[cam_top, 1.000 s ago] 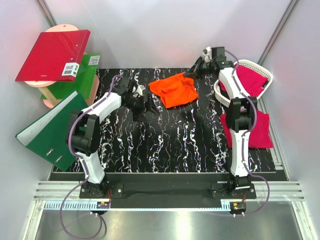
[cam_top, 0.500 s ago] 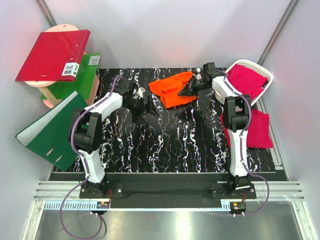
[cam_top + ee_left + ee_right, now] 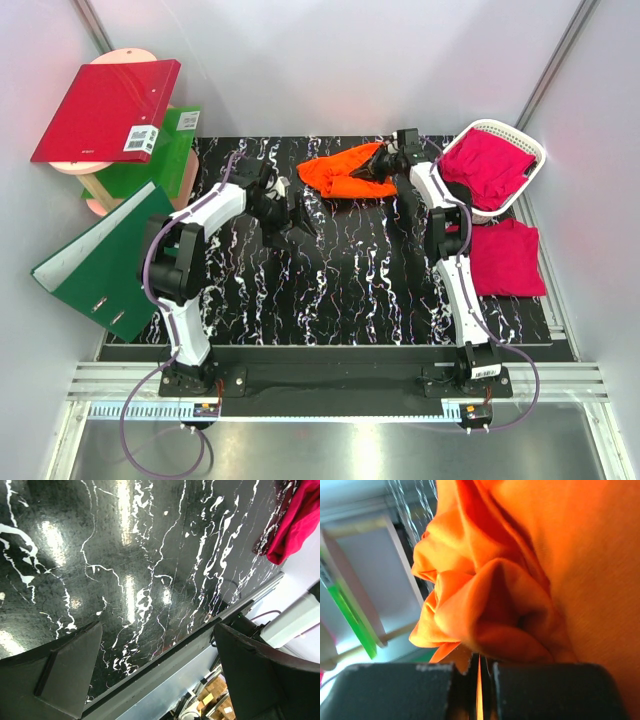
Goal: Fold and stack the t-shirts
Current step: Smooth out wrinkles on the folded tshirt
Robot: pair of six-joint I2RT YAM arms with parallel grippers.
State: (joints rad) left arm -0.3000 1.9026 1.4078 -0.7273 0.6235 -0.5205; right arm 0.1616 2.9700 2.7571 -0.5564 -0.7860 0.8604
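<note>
Orange t-shirt (image 3: 345, 172) lies bunched on the table (image 3: 340, 290). One fold is pressed by the closed fingers (image 3: 400, 690) of the right gripper (image 3: 386, 163), and the rest spills out ahead of the tips. Looks like a push that bunches it up. Left gripper (image 3: 157, 650) is spread wide with nothing between the fingers, probably free to take a corner. Magenta t-shirts (image 3: 505, 255) sit well to the right of the right fingers, one of them in the basket (image 3: 530, 140).
</note>
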